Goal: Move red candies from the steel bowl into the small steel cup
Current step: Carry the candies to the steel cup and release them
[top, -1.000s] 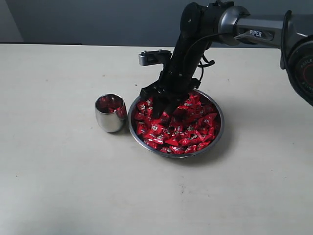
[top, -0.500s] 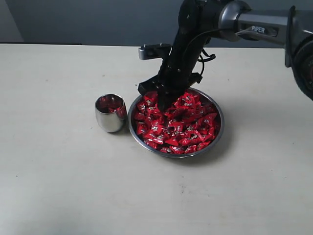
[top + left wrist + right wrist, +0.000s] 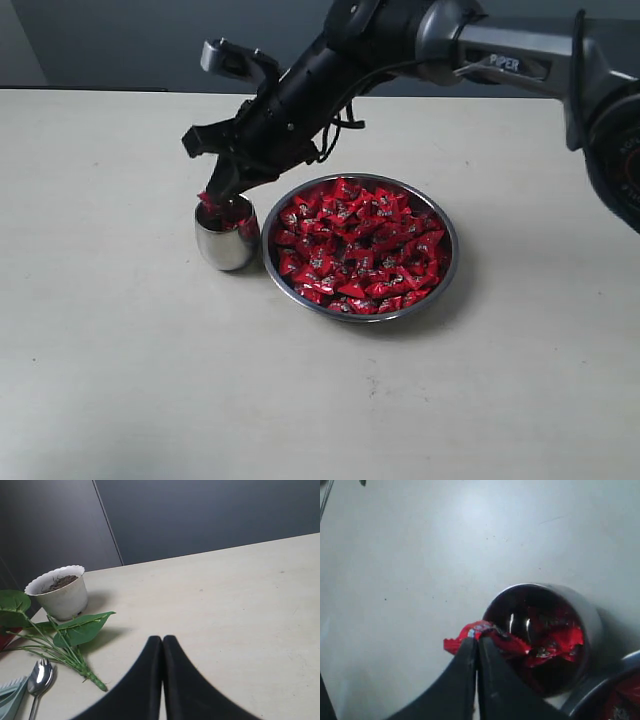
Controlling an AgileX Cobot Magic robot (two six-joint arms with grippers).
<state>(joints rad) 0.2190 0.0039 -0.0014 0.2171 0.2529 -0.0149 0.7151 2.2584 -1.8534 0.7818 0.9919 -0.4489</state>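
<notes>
The steel bowl point(image 3: 446, 262) sits mid-table, heaped with red candies point(image 3: 360, 248). Just to its left stands the small steel cup point(image 3: 224, 246) with a few red candies inside; the right wrist view shows the cup point(image 3: 587, 611) from above. My right gripper point(image 3: 214, 193) has reached across and hangs over the cup's left rim, shut on a red candy point(image 3: 470, 634) that sticks out at its fingertips point(image 3: 476, 641). My left gripper point(image 3: 162, 639) is shut and empty, over bare table away from the bowl; it does not show in the exterior view.
The left wrist view shows a white plant pot point(image 3: 59, 592), a leafy green sprig point(image 3: 75, 632) and a spoon point(image 3: 39, 676) on the table. The bowl's rim point(image 3: 620, 667) lies close beside the cup.
My right gripper rose out of the bowl with a red candy and swung left; it is over the cup's rim now. Bowl and cup stayed in place.
</notes>
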